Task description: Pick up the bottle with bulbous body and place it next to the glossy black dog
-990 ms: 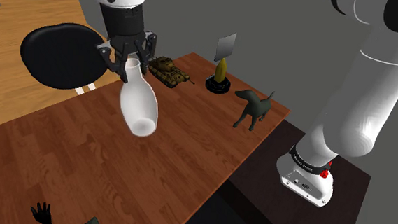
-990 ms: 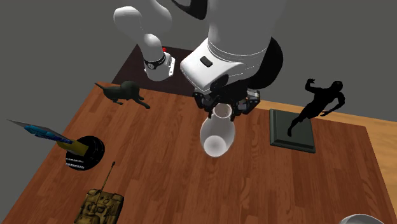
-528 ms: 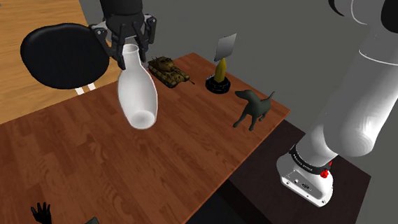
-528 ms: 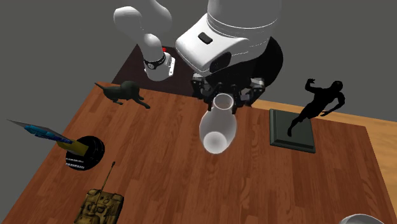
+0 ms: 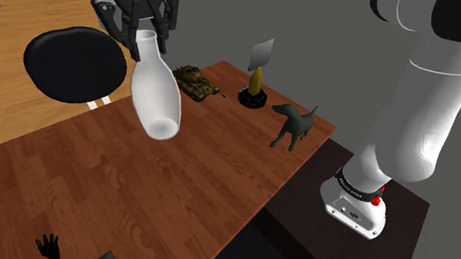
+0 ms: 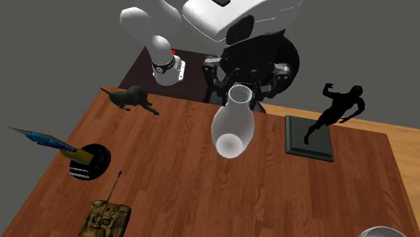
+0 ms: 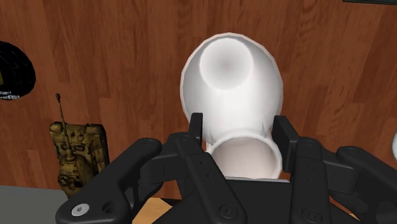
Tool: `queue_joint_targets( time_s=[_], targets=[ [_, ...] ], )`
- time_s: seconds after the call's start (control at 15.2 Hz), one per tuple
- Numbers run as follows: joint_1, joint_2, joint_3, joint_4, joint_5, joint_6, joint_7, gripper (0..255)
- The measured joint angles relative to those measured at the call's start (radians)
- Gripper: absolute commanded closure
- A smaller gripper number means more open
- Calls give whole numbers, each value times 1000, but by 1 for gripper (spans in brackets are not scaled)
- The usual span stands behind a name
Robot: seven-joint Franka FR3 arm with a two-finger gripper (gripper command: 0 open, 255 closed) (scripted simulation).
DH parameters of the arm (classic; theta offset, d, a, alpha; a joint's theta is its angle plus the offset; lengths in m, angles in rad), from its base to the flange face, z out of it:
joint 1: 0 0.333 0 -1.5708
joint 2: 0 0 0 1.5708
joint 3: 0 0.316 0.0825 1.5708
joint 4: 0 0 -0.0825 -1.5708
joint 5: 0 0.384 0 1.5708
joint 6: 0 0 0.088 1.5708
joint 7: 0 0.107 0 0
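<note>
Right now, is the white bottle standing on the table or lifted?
Lifted: the jaws clasp the bottle by its neck, base clear above the table.

White bulbous bottle (image 5: pixel 156 92) hangs aloft, seemingly tilted; black dog (image 5: pixel 291 121) stands well apart.

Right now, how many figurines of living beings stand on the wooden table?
2. A black dog at the table corner by the stand, and a black human figure on a dark plinth at the second exterior view's right. The arm may hide others.
</note>
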Motion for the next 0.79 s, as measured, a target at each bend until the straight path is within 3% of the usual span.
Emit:
queue_joint_targets(
  time_s=[0.66, 0.79],
  targets=[
    [77, 113, 3, 290, -70, -190, 15, 255],
    [26, 49, 1, 210, -33, -166, -13, 255]
  ],
)
